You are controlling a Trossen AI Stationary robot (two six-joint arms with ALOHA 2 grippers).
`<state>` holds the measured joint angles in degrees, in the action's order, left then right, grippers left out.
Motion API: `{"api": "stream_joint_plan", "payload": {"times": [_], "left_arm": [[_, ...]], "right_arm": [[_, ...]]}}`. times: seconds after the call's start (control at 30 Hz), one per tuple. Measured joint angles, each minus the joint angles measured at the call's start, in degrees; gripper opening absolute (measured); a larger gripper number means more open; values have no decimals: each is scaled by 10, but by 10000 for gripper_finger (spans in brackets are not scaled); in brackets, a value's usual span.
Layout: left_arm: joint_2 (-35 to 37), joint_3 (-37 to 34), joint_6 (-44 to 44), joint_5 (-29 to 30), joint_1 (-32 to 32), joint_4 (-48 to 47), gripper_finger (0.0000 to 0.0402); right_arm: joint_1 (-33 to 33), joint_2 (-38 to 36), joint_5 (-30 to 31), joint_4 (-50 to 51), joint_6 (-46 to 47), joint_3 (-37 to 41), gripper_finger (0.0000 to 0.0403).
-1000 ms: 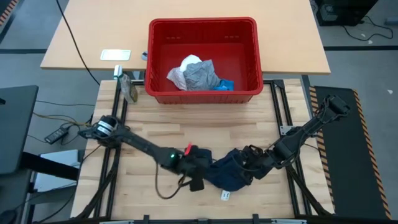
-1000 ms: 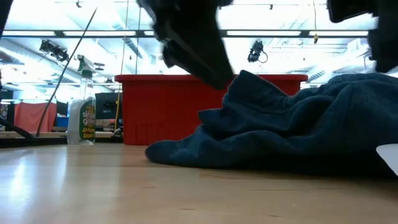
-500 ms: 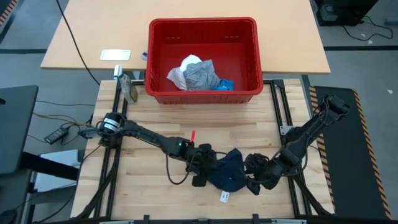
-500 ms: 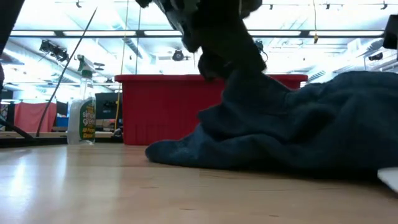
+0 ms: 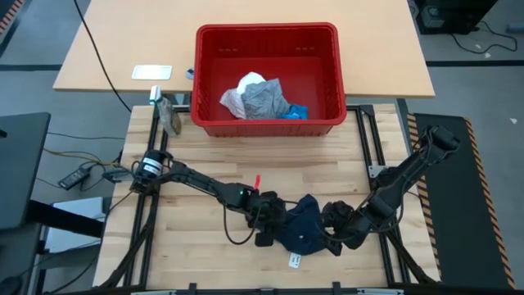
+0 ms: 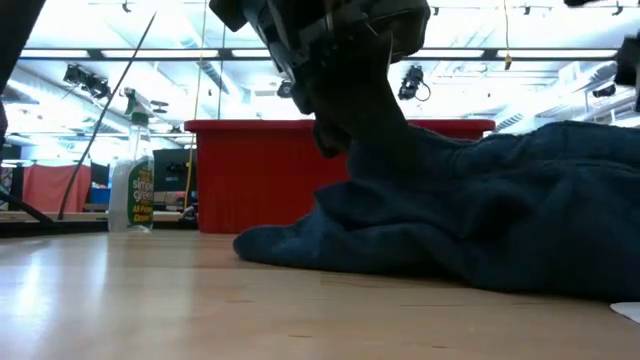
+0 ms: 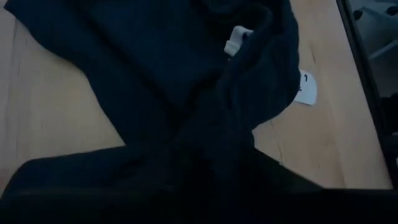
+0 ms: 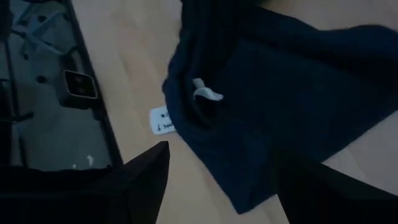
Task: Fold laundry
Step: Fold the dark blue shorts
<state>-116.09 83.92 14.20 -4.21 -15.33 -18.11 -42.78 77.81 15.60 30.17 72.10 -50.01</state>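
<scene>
A dark navy cloth lies bunched on the wooden table near its near edge; it also shows in the low view. A white tag rests on the table beside the cloth's near edge. My left gripper is down on the cloth's left part and is shut on it. My right gripper hovers at the cloth's right part. It is open, with its fingers on either side of a cloth corner. A grey piece and a white crinkly piece lie in the red basket. My left gripper comes down onto the navy cloth's left part slanting from above and from the table's left. A gathered ridge of cloth runs in toward it. The cloth itself hides the place of contact. The rest of the cloth lies on the table.
The red basket stands at the table's far edge, with a spray bottle to its left. A white flat object lies on the farther desk. Bare wood lies left of the cloth and between the cloth and the basket.
My left gripper has moved right and down onto the cloth. My right gripper has moved toward the near edge. The cloth has drawn into a smaller heap. Its raised peak by the left gripper and its right part have sunk lower.
</scene>
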Motion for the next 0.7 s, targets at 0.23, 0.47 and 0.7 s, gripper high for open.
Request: {"api": "stream_joint_plan", "payload": {"times": [0.23,0.47,0.7], "left_arm": [[0,0,64,-16,-2,-9,15],[17,0,107,0,-7,-55,14],[44,1,107,44,-5,-119,13]], "right_arm": [[3,77,-40,-108,-3,33,275],[23,128,-92,-151,19,33,264],[24,123,-68,-163,31,33,247]]}}
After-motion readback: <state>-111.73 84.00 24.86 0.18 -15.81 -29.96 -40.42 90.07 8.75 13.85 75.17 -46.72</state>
